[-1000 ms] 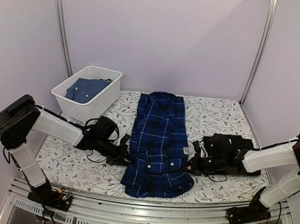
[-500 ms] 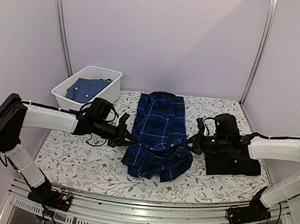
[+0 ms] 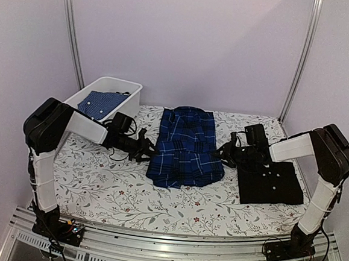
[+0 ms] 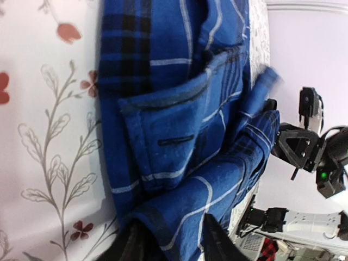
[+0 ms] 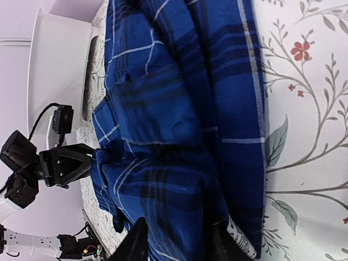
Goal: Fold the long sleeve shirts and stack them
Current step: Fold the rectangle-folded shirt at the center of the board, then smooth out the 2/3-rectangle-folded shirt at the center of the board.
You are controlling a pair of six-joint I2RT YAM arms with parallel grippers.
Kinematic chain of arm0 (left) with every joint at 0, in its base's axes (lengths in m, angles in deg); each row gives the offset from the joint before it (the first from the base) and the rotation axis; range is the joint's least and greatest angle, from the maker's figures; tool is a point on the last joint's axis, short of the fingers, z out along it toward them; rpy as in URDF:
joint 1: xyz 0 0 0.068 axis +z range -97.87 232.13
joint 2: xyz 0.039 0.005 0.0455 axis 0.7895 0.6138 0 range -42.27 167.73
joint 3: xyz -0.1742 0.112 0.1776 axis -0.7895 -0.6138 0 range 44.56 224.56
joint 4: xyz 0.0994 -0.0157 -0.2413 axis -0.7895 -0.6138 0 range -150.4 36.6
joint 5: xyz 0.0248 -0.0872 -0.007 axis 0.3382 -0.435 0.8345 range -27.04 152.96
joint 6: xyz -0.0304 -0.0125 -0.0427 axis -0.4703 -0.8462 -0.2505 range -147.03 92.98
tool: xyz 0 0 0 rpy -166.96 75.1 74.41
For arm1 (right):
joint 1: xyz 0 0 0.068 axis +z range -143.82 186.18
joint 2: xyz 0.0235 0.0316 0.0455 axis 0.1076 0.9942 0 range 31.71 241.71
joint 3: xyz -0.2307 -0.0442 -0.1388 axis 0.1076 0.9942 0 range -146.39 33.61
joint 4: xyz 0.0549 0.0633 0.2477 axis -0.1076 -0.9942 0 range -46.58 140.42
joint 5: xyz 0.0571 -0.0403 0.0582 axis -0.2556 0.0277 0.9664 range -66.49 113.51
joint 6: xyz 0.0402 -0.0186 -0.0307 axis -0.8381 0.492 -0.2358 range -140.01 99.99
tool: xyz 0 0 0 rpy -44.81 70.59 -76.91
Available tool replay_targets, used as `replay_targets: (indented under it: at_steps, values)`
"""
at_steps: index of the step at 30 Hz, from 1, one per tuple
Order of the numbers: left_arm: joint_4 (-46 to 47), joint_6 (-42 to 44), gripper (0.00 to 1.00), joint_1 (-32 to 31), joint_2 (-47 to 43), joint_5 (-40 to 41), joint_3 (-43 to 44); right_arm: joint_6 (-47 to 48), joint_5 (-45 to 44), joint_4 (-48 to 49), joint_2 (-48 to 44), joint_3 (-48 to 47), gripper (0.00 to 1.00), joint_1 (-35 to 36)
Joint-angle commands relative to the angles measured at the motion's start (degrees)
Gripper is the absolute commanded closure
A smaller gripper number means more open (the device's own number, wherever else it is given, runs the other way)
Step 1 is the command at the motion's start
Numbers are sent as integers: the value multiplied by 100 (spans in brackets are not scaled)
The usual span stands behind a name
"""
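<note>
Plaid shirt (image 3: 186,146), navy and blue with thin white lines, lies mid-bench, collar end toward the back wall, near hem doubled up over the body so the bundle is short and thick at its near edge. Left wrist view: folded-in sleeve cuff and a folded hem stacked in layers. Left fingers (image 4: 133,249) at the shirt's left edge, low to the bench (image 3: 109,192), standing narrowly parted with the doubled hem lying between them. Right fingers (image 5: 137,244) at the opposite edge, likewise a little apart astride the cloth. Both arms reach inward from the sides, roughly level with each other. Black shirt (image 3: 271,181) lies folded flat into a rectangle on the bench's right side, just beside the right arm, small white buttons showing; apart from the plaid one. Floral cover on the bench. White bin (image 3: 130,103) at far left corner, tilted, holding a blue patterned cloth (image 3: 101,103).
</note>
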Motion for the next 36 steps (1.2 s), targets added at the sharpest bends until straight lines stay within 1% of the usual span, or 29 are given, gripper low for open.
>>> replay_targets:
  at_steps: [1,3,4,8,11,15,19,22,24,26,28,29,30,31,33,36]
  values:
    - [264,275,50,22,-286,111,110,281,39,-38,-71,-206,53,-20]
    - [75,497,40,49,-411,145,173,420,-55,-276,-199,-213,45,-26]
    - [-31,608,38,55,-479,154,188,500,-65,-356,-292,-177,41,-25]
    - [-623,1085,30,58,-788,401,10,716,46,-521,-554,234,30,-18]
    - [-1014,1440,26,34,-1020,348,-313,1042,71,-725,-712,600,26,9]
    - [-1259,1708,26,-187,-1157,265,-673,1420,78,-994,-870,950,23,184]
    - [-1275,1757,27,-402,-1105,298,-835,1537,37,-861,-950,1194,22,383]
    - [-1266,1697,31,-509,-983,294,-775,1498,-3,-837,-823,1068,22,477]
    - [-1265,1642,35,-589,-937,286,-716,1482,-55,-831,-769,963,23,571]
    - [-1265,1610,37,-670,-911,285,-662,1434,-60,-779,-715,904,25,614]
    - [-1253,1579,42,-705,-874,252,-618,1394,-49,-726,-651,853,29,624]
    - [-1224,1562,45,-718,-852,215,-604,1375,-47,-709,-605,815,32,625]
    - [-1203,1532,52,-720,-838,179,-590,1359,-36,-703,-574,764,36,623]
    - [-1196,1516,59,-722,-823,154,-566,1343,-23,-708,-548,704,43,625]
    - [-1191,1482,78,-719,-834,58,-493,1286,36,-732,-535,589,57,629]
    - [-1222,1431,92,-713,-904,-56,-320,1201,54,-818,-674,443,75,625]
